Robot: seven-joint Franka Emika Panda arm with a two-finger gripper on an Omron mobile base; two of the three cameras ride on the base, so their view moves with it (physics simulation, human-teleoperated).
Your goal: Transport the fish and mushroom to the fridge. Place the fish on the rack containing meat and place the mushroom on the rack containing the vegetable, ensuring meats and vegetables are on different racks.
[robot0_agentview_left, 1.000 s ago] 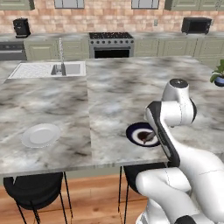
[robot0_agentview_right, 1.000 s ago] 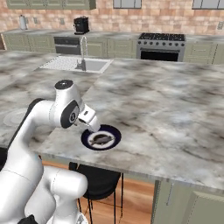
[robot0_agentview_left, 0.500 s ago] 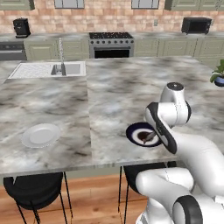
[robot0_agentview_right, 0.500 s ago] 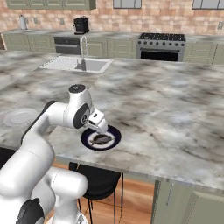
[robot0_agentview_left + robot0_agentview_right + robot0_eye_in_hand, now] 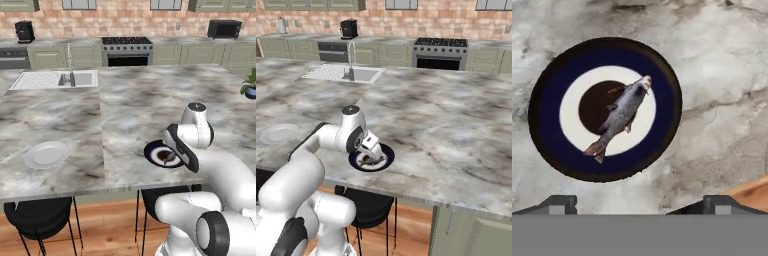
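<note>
a kitchen: stove, sink, marble island.

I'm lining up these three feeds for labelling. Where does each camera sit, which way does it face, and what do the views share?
Left base view: behind the arm to its left, looking forward and down over the marble counter; white arm rises lower right.
Right base view: behind to its right, same counter; arm rises lower left.
Hand view: on the hand, looking down at the fish; open dark finger tips at the bottom.
Shared: all show the dark-rimmed plate holding the fish.
</note>
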